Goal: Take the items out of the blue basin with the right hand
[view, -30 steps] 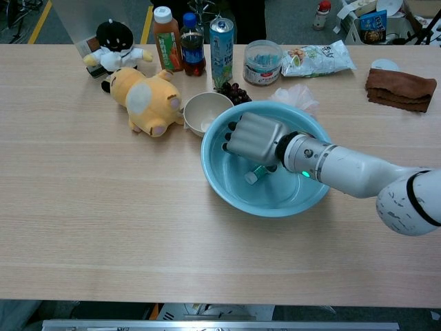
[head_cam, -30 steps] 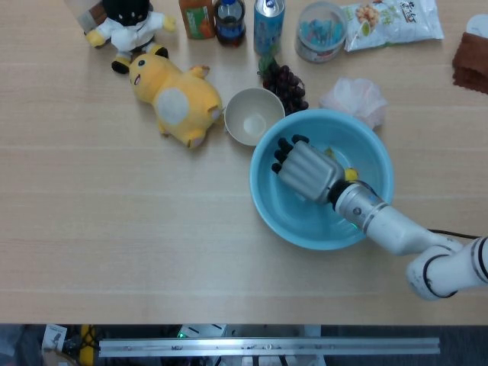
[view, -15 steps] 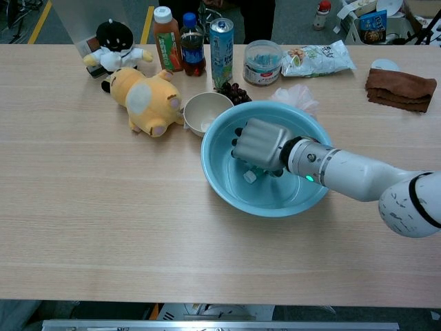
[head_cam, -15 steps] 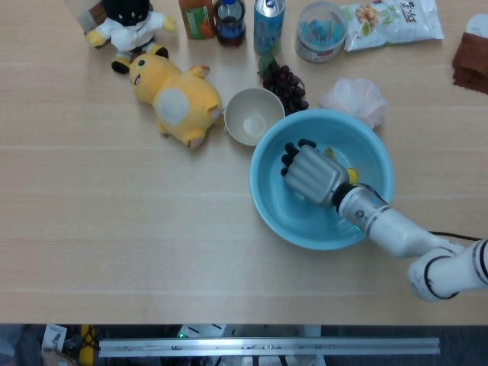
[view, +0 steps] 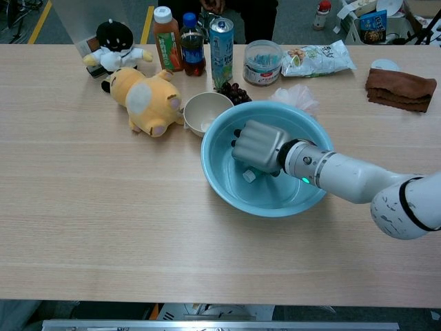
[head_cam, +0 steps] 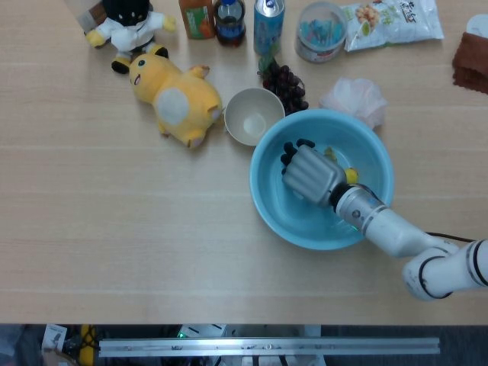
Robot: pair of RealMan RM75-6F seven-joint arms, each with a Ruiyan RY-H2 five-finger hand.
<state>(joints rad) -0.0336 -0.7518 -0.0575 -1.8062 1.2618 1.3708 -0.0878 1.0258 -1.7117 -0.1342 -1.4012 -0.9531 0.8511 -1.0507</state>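
The blue basin (head_cam: pixel 375 156) (view: pixel 219 137) stands right of the table's middle. My right hand (head_cam: pixel 311 172) (view: pixel 258 146) is down inside it, back upward, fingers curled over a small teal bottle whose white cap (view: pixel 249 176) pokes out beneath the palm. The head view hides the bottle under the hand. A yellow item (head_cam: pixel 349 175) shows in the basin by the wrist, mostly hidden. My left hand appears in neither view.
A small white bowl (head_cam: pixel 253 116) touches the basin's left rim, with dark grapes (head_cam: pixel 286 84) and a pink crumpled bag (head_cam: pixel 354 97) behind. A yellow plush (head_cam: pixel 177 97), bottles, a can (view: pixel 221 43), a tub, a snack bag and a brown cloth (view: pixel 400 87) line the far edge.
The right hand has sunk lower into the basin and shifted slightly right, settling over the small bottle, so less of the bottle shows now.
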